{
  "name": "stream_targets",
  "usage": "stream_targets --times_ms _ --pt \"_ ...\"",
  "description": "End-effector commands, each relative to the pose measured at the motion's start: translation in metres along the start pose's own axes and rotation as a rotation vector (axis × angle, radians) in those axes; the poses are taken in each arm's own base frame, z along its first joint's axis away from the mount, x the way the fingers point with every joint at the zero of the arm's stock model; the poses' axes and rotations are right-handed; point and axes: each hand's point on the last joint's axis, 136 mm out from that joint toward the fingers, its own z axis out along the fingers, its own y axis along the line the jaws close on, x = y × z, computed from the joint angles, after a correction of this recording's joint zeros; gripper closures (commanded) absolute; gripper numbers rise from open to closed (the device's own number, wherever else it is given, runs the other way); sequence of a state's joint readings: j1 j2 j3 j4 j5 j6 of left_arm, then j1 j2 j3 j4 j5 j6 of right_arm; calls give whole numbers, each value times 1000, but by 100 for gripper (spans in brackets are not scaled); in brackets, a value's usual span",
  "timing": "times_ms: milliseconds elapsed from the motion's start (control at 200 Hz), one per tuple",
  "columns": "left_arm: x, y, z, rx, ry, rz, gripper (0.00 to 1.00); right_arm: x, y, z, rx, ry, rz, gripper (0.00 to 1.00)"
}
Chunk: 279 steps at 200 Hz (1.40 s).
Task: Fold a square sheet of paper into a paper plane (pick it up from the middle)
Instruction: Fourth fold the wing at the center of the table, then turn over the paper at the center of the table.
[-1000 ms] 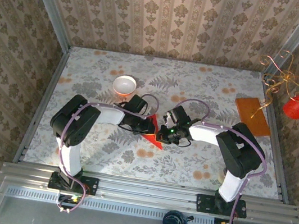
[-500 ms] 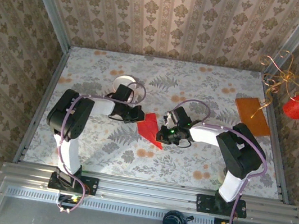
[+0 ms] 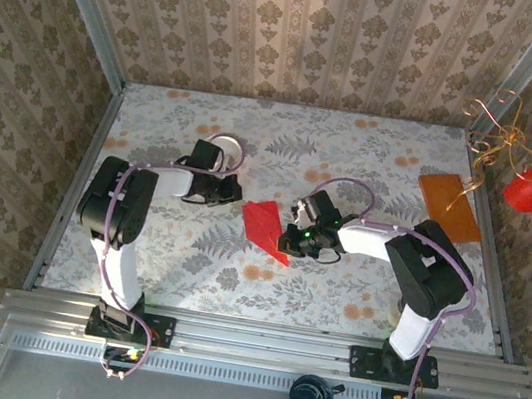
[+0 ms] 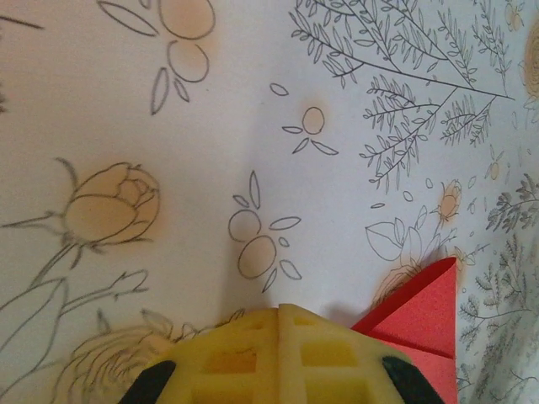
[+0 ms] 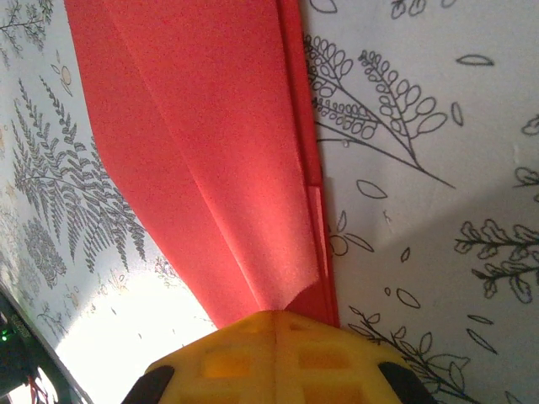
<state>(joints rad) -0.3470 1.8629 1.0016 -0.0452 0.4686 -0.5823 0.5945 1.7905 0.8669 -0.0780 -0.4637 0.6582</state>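
Paper plane (image 3: 262,221), end hidden in R jaws, folds unclear

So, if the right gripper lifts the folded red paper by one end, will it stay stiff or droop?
Probably it droops only slightly: the paper plane shows stacked layers and a long crease, which should stiffen it. It looks thin and light, so a push would likely slide it across the table.
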Motion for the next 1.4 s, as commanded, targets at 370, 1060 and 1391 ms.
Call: stream_targets --times_ms 370,1060,1391 --pt "29 -47 -69 15 -146 4 68 -64 41 -62 -27 -285 -113 60" --pt "31 -37 -98 140 -299 -63 0 -75 35 -8 -154 -70 -251 59" --pt "30 -41 -101 151 -304 -26 0 -74 27 -3 -125 -51 -266 63"
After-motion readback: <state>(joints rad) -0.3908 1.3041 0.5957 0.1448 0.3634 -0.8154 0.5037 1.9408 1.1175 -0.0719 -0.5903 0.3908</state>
